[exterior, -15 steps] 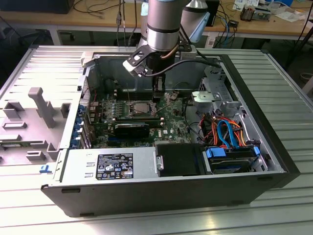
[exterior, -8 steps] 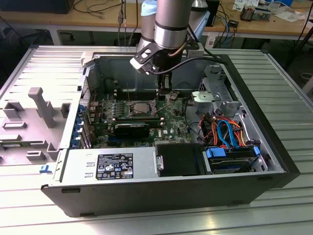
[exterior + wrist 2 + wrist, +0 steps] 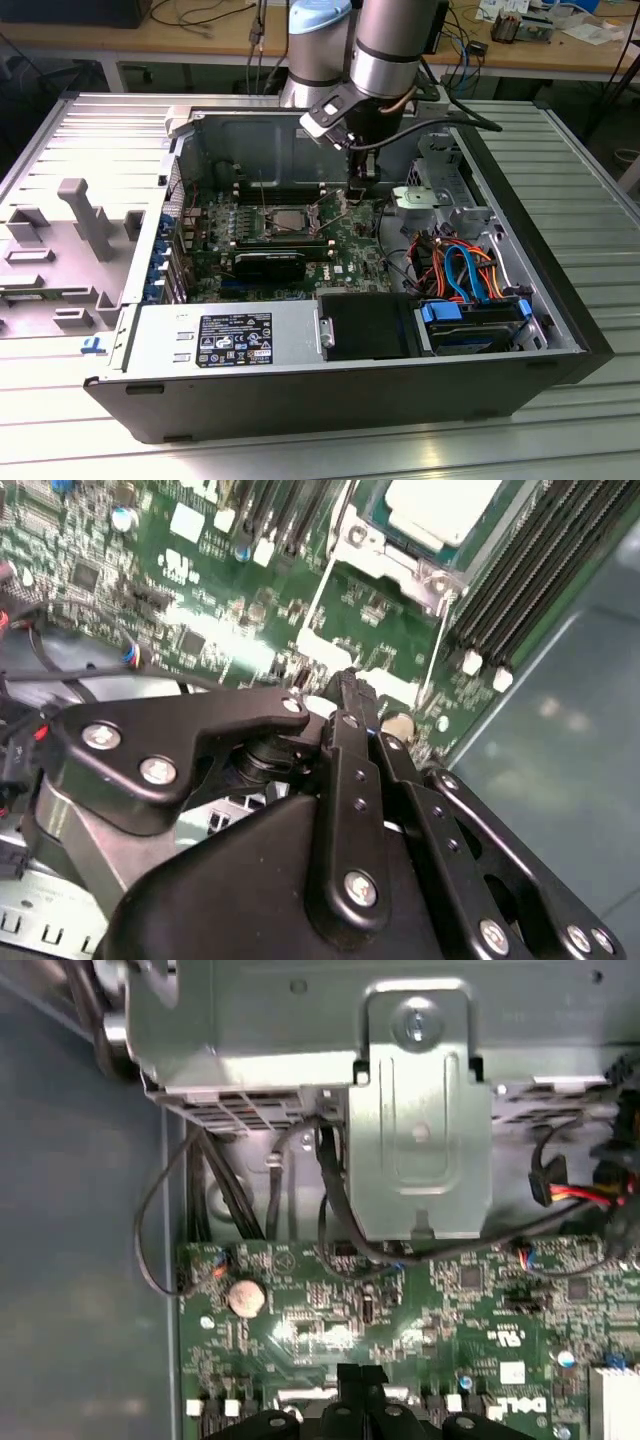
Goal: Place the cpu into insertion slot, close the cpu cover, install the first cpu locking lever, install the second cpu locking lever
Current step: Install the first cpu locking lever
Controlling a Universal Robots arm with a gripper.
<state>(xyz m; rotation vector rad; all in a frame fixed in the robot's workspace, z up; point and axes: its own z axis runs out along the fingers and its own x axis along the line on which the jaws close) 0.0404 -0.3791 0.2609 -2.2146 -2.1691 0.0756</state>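
Your gripper (image 3: 347, 683) had its black fingers drawn narrow, tips together, low over the green board (image 3: 200, 600). They pinched nothing. Two thin wire levers (image 3: 322, 585) ran from the socket's corners toward the fingertips. The cpu (image 3: 440, 505) lay flat in the insertion slot (image 3: 305, 228), silver top up, with the cpu cover (image 3: 400, 560) framing its edge. In the exterior view the gripper (image 3: 362, 188) hung near the slot, on the exterior view's right of it, inside the open computer case (image 3: 560, 330).
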